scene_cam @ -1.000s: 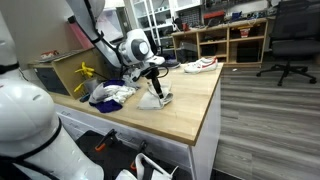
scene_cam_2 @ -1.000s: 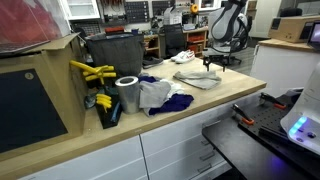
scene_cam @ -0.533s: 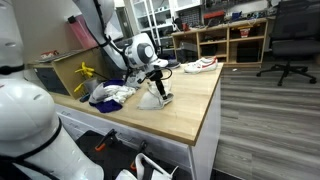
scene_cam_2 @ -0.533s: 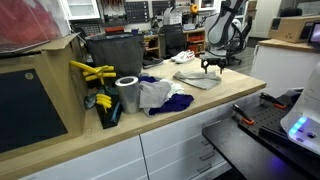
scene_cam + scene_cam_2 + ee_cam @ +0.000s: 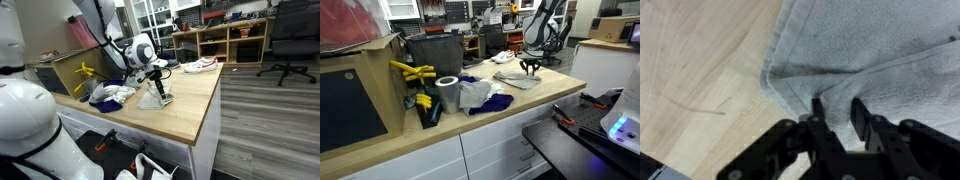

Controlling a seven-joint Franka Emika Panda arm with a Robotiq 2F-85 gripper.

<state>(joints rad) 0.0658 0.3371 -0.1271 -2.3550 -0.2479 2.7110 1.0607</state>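
Observation:
A grey towel point(image 5: 875, 45) lies folded on the wooden table point(image 5: 185, 115), and both exterior views show it point(image 5: 153, 98) point(image 5: 520, 81). My gripper point(image 5: 837, 104) stands straight down on the towel's edge, next to a folded corner. The jaws are partly closed, with a narrow gap between them. Grey cloth lies in that gap, and one fingertip point(image 5: 817, 104) sits right on a fold line. In both exterior views the gripper point(image 5: 156, 84) point(image 5: 528, 68) points down onto the towel. I cannot tell whether the cloth is pinched.
A heap of white and blue clothes point(image 5: 480, 95) lies beside the towel. A silver roll point(image 5: 447, 93), yellow tools point(image 5: 410, 72) and a dark bin point(image 5: 435, 52) stand behind it. A white and red shoe point(image 5: 200, 66) rests at the table's far end. The table edge drops to the floor.
The arm has come down a little onto the towel. The jaws have drawn in from wide open to a narrow gap over the cloth.

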